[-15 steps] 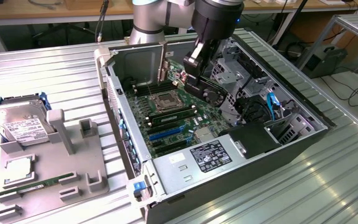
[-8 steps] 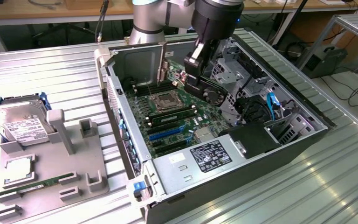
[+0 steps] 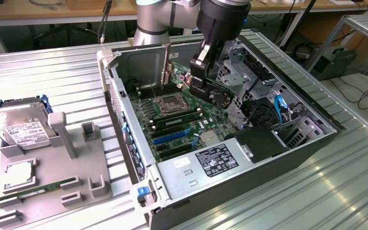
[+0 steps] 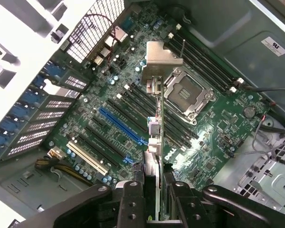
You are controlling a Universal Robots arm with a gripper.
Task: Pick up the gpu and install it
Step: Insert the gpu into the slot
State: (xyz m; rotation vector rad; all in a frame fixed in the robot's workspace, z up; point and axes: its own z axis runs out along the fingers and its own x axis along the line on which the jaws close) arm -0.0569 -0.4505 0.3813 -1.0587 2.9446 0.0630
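Between the fingers of the gripper [image 4: 154, 199], the gpu [image 4: 156, 128] is pinched by its near end, seen edge-on in the wrist view, with its silver bracket [image 4: 160, 57] at the far end. Beyond the card lies the motherboard [image 4: 218, 118], with the blue expansion slot [image 4: 121, 126] and the CPU socket [image 4: 187, 92]. The exterior view shows the gpu [image 3: 216, 96] raised inside the open computer case [image 3: 260, 163], not seated. A hard drive [image 3: 21, 127] lies well apart at the exterior view's left.

The gpu [image 4: 156, 128] bracket is dull silver metal, the table [image 3: 43, 76] ribbed shiny metal, the tray [image 3: 56, 164] matt grey plastic.
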